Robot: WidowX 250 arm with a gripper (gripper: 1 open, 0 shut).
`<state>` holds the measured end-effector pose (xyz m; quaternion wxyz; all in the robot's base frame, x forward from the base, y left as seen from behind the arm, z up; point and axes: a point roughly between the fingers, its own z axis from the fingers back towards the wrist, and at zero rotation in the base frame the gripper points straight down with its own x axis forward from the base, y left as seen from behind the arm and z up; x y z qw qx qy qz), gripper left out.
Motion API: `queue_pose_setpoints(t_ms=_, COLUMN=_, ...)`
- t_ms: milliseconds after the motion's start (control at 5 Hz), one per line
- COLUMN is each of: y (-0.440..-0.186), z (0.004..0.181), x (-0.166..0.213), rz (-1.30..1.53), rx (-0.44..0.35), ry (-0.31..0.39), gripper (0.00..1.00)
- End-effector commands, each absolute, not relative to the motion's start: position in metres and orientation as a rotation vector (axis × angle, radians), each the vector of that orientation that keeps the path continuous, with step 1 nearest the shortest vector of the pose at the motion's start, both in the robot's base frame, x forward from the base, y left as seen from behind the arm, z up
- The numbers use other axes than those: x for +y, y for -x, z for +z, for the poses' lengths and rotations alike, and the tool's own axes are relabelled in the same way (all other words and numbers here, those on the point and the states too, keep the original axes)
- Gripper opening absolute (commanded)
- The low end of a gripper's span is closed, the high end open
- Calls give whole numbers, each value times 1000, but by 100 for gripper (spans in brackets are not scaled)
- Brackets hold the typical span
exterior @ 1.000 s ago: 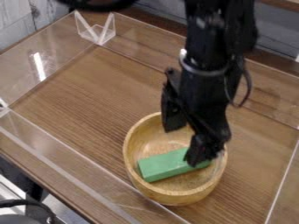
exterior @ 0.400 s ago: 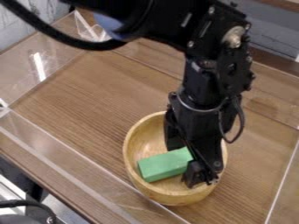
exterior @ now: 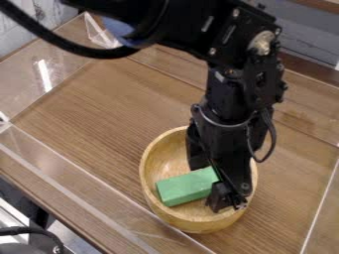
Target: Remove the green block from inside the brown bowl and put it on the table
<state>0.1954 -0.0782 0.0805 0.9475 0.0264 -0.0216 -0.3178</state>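
Claw fingers stood spread over the brown bowl, with the green block lying inside toward seven o'clock, partly hidden by a fingertip. Since a moment earlier the arm had swung lower and steadied there, which suggested a grasp was near. Beyond, toward eleven o'clock, bare table offered a likely landing place.
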Motion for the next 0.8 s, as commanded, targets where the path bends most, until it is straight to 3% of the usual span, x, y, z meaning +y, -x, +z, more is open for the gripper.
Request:
queue_pose_setpoints(t_ms=0, y=-201, z=90, x=-77, rz=-640, rx=-97, ry=-50, gripper=100)
queue_pose_setpoints(t_ms=600, y=-206, z=90, x=-70, rz=-625, rx=-119, ry=-47, gripper=100)
